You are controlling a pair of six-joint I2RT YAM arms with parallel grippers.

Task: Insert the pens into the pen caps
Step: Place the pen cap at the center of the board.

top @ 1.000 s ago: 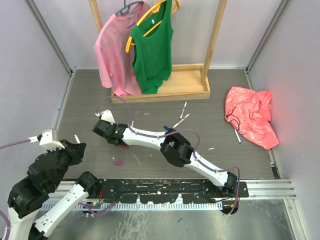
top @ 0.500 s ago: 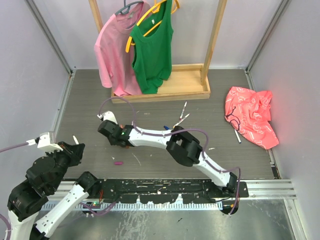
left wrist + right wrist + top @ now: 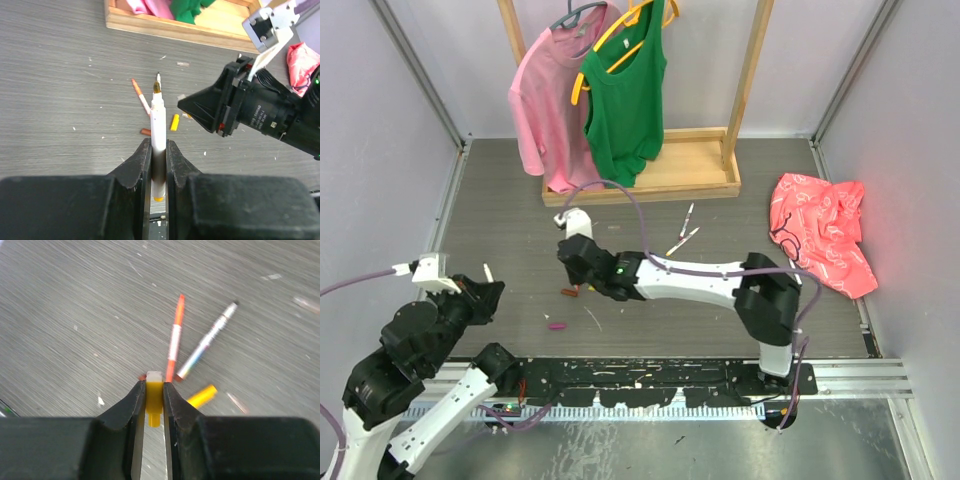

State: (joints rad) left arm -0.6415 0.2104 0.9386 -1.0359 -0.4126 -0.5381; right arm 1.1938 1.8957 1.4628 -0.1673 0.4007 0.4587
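We find the left claw point(image 3: 158, 146) clamped on a pen point(image 3: 158, 117), tip outward. The right claw point(image 3: 154, 386) pinches a yellow cap point(image 3: 154, 407), presumably for mating.

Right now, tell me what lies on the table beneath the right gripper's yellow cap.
Beneath the held yellow cap lie an orange pen, a white pen and a second yellow cap. A reddish piece peeks out; the fingers of the right gripper hide the rest.
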